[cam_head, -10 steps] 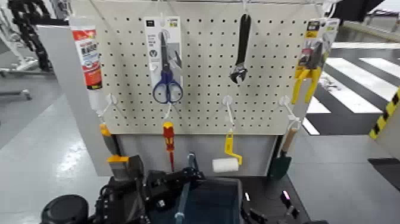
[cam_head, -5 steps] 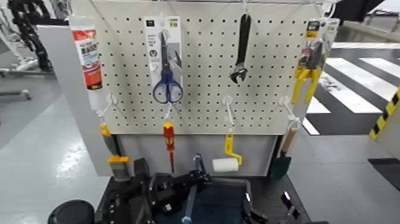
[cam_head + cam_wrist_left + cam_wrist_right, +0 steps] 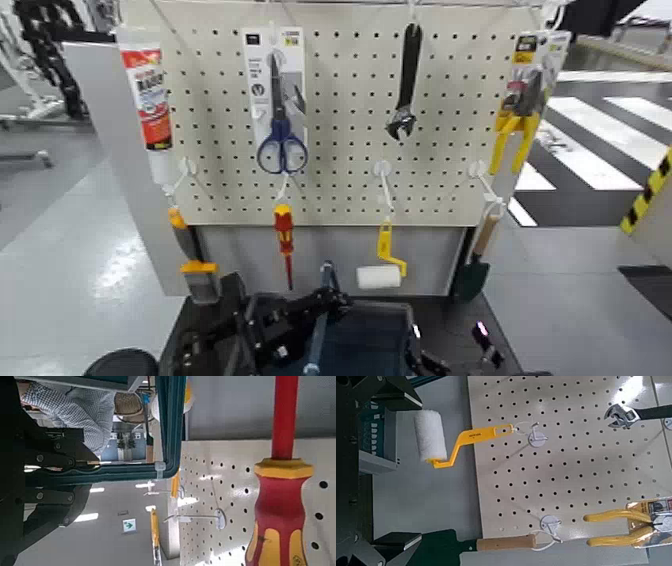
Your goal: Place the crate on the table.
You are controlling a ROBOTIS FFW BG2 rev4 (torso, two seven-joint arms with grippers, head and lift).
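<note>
The crate (image 3: 372,338) is a dark blue-grey bin low in the head view, just in front of the pegboard's base. Its thin blue handle bar (image 3: 320,318) runs across the middle. My left gripper (image 3: 312,303) is shut on that bar, which in the left wrist view passes as a teal bar (image 3: 111,472) between the black fingers (image 3: 47,495). The black table (image 3: 455,318) shows beside and behind the crate; whether the crate rests on it is hidden. My right gripper (image 3: 436,362) sits low at the crate's right end, and one end of the crate (image 3: 379,433) shows in the right wrist view.
The beige pegboard (image 3: 340,190) stands close behind the crate, with scissors (image 3: 280,120), a wrench (image 3: 405,85), yellow pliers (image 3: 518,125), a red screwdriver (image 3: 284,240) and a paint roller (image 3: 380,272) hanging on it. A person in a checked shirt (image 3: 75,412) shows in the left wrist view.
The left arm and the crate have shifted a little to the right and away from the pegboard. Over the last half second they have barely moved.
</note>
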